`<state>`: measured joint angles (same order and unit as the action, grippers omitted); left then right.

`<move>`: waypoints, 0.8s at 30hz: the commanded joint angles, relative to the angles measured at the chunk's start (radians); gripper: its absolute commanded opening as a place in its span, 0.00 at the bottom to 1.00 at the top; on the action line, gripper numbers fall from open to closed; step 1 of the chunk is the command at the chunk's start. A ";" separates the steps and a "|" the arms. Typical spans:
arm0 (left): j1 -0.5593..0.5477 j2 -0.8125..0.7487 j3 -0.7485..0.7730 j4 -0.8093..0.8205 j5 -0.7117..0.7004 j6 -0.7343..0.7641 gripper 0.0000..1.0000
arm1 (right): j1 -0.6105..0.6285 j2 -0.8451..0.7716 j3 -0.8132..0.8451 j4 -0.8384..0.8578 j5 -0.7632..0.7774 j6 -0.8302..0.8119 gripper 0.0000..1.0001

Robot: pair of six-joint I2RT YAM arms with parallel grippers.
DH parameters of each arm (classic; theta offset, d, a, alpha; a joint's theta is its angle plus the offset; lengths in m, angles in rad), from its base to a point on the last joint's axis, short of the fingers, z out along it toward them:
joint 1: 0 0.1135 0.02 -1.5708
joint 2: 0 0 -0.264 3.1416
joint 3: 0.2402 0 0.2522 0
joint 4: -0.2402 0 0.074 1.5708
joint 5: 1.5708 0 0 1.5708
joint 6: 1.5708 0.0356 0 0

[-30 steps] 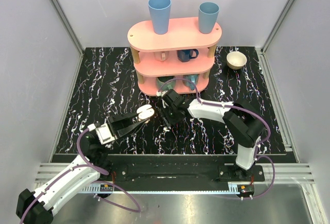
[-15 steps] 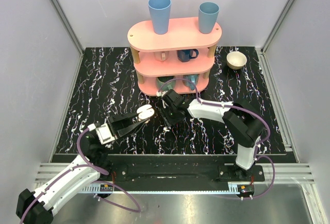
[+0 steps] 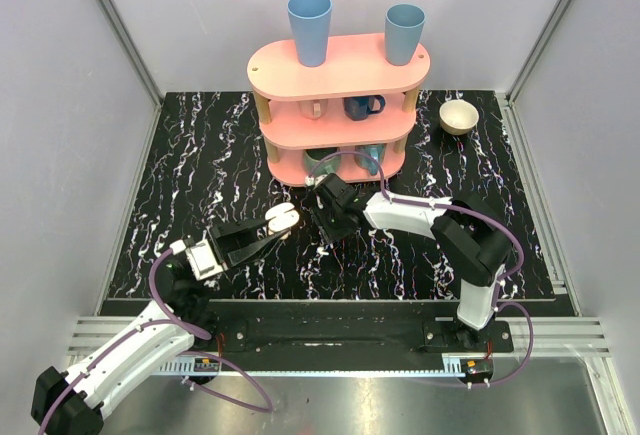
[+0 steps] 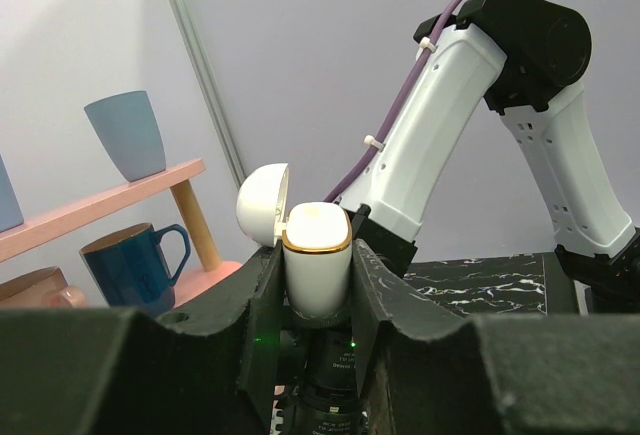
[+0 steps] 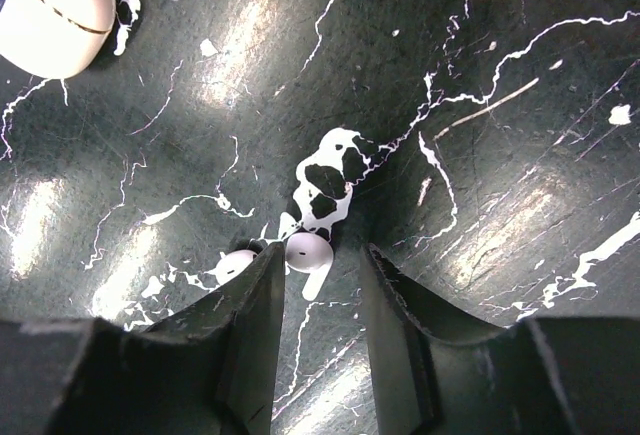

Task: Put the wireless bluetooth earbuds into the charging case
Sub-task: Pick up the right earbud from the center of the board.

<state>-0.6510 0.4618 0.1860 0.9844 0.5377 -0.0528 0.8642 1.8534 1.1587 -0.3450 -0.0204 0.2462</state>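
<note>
One earbud (image 5: 237, 263) is hiding partly behind the spread right gripper (image 5: 322, 260); the other earbud (image 5: 306, 252) is pointing its stem toward the wrist. The left gripper (image 4: 316, 285) is pinching the upright charging case (image 4: 317, 245).

Right gripper (image 5: 322, 255): the gap between the fingers is free except for one earbud (image 5: 308, 253) lying by the left finger's inner face. The second earbud (image 5: 236, 263) sits just outside that finger, partly hidden by it. There is bare table (image 5: 480, 105) ahead and right of the tips, and the charging case (image 5: 48, 10) is well ahead-left.

Left gripper (image 4: 316, 255): the case fills the gap. The lid (image 4: 262, 205) stands left of its mouth, the right arm (image 4: 440, 145) is beyond it, and the shelf (image 4: 120, 190) is beyond-left. Room above the mouth is free.
</note>
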 commanded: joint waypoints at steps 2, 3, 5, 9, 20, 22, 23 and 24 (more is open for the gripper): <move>-0.004 0.001 0.017 0.037 -0.018 0.002 0.00 | 0.006 0.010 0.044 0.009 -0.012 -0.018 0.44; -0.006 0.001 0.017 0.036 -0.019 0.002 0.00 | 0.006 0.009 0.045 0.006 -0.012 -0.019 0.44; -0.004 0.001 0.017 0.036 -0.019 0.001 0.00 | 0.006 0.010 0.045 0.005 -0.013 -0.021 0.43; -0.004 0.002 0.017 0.037 -0.021 0.002 0.00 | 0.006 0.013 0.047 -0.003 -0.021 -0.024 0.41; -0.004 0.006 0.017 0.042 -0.021 -0.001 0.00 | 0.013 0.016 0.052 -0.025 -0.015 -0.033 0.42; -0.004 0.006 0.017 0.040 -0.022 -0.002 0.00 | 0.013 0.026 0.056 -0.026 -0.015 -0.038 0.42; -0.004 0.005 0.017 0.040 -0.021 -0.002 0.00 | 0.015 0.026 0.058 -0.031 -0.013 -0.038 0.42; -0.004 0.003 0.017 0.040 -0.019 -0.002 0.00 | 0.015 0.026 0.058 -0.031 -0.015 -0.038 0.42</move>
<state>-0.6521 0.4622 0.1860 0.9848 0.5373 -0.0532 0.8650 1.8679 1.1740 -0.3656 -0.0277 0.2268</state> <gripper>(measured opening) 0.329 0.421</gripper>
